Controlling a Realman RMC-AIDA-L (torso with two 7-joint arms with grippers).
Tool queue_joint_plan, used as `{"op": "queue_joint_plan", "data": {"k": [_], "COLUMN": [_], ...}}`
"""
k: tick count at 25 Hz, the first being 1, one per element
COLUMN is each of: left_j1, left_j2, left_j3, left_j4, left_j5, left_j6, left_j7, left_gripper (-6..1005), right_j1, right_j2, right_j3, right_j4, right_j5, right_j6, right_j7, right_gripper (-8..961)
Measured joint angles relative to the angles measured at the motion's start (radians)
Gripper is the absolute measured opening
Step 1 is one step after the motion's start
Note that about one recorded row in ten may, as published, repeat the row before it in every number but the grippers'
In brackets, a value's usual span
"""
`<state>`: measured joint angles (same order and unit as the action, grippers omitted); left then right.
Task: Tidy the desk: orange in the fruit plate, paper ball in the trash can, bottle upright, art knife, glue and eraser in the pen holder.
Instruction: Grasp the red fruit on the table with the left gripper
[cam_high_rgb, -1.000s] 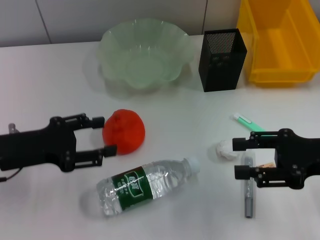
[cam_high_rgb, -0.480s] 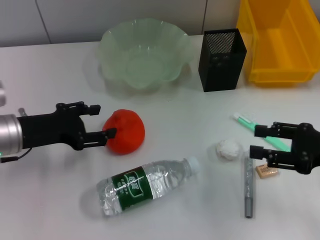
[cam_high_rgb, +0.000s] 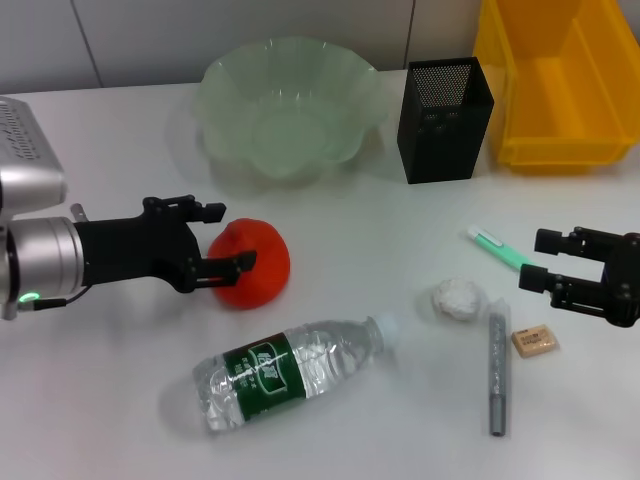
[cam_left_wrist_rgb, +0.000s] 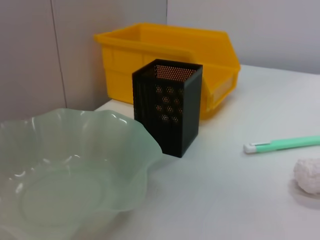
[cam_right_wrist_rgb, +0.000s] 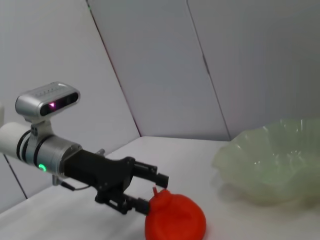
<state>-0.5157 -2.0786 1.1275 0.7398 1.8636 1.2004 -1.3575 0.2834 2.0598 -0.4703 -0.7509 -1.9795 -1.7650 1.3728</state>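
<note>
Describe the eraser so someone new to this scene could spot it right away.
Start at the yellow trash can at the desk's far right corner and come straight toward the near edge, past the right claw. The eraser lies flat just beyond that claw, beside the grey art knife. It is a small tan block, unlike the round white paper ball nearby.

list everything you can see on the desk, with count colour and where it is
round fruit: 1, red-orange, desk left of centre
wavy-rimmed translucent bowl: 1, pale green, back centre
square mesh box: 1, black, right of the bowl
rectangular plastic bin: 1, yellow, back right
clear plastic bottle: 1, green label, lying near front
wrinkly paper wad: 1, white, right of centre
slim pen-like stick: 1, mint green, behind the wad
long metal tool: 1, grey, front right
small rectangular block: 1, tan, beside the tool
left gripper: black, fingers open at the fruit
right gripper: black, open, above the block
</note>
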Motion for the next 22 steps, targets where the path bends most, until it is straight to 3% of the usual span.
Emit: {"op": "queue_joint_plan", "data": {"k": [7, 22], "left_j1": [-0.001, 0.005], "left_j2": [0.0, 0.002], "left_j3": [0.069, 0.098], "left_j4": [0.0, -0.005], "left_j5": [0.0, -0.039], "left_j6": [-0.062, -0.118], "left_j7": [-0.028, -0.031], "left_gripper": [658, 632], "right_j1": [0.006, 0.0], "right_j2": [-0.004, 0.001], "right_j3": [0.026, 0.027], "right_j4": [0.015, 0.015], "right_j5": [0.001, 0.004], "right_j6": [-0.004, 0.0], "right_j7": [-0.01, -0.011], "right_gripper": [665, 665]}}
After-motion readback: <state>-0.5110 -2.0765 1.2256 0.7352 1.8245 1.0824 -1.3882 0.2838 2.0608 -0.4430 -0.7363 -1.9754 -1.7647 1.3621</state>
